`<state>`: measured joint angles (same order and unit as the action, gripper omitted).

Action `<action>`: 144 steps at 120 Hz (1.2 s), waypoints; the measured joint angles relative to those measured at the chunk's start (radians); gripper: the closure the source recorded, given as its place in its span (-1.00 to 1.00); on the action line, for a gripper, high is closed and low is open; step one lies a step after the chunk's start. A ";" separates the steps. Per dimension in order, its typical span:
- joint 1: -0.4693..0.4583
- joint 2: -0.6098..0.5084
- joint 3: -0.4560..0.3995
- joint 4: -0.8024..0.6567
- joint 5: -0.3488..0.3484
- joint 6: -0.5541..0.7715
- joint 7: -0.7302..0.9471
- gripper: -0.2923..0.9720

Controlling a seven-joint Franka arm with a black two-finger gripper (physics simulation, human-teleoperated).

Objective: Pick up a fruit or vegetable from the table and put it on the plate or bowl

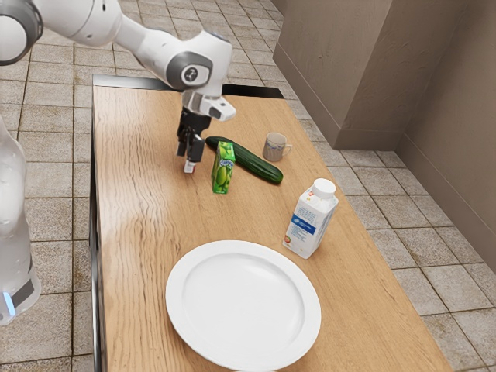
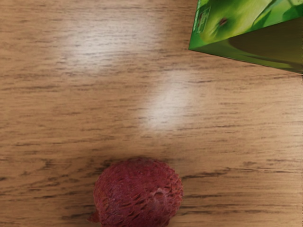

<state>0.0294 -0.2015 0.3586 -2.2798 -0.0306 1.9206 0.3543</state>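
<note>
The black two-finger claw (image 1: 189, 159) hangs low over the pale wooden worktop (image 1: 139, 232), in the upper middle of the exterior view. Whether it is spread or pressed together I cannot tell. In the wrist view a small, round, dark red fruit with a scaly, bumpy skin (image 2: 137, 193) lies on the wood just under the hand; it looks like the piece to be lifted.

The fruit is round, so an off-centre pinch may squirt it out sideways and send it rolling across the boards.

Close beside the claw, toward the exterior view's right, stands a tall green juice carton (image 1: 223, 167). It is narrow and upright, and a sideways sweep of the hand would likely tip it. Touching or just behind the carton lies a long dark green cucumber (image 1: 249, 160), and further on a small grey mug (image 1: 274, 146).

The large white round plate (image 1: 242, 304) lies well apart, in the lower middle of the frame. A white and blue carton (image 1: 310, 218) stands near its rim, so a carry that swings wide could knock it over.
</note>
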 joint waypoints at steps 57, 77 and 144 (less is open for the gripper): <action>0.002 0.045 -0.005 0.001 -0.022 0.038 0.016 -0.34; 0.003 0.047 -0.009 0.003 -0.020 0.058 0.018 0.15; 0.038 -0.100 -0.261 0.239 0.055 -0.240 -0.155 0.29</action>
<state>0.0670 -0.3011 0.0977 -2.0408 0.0246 1.6808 0.1995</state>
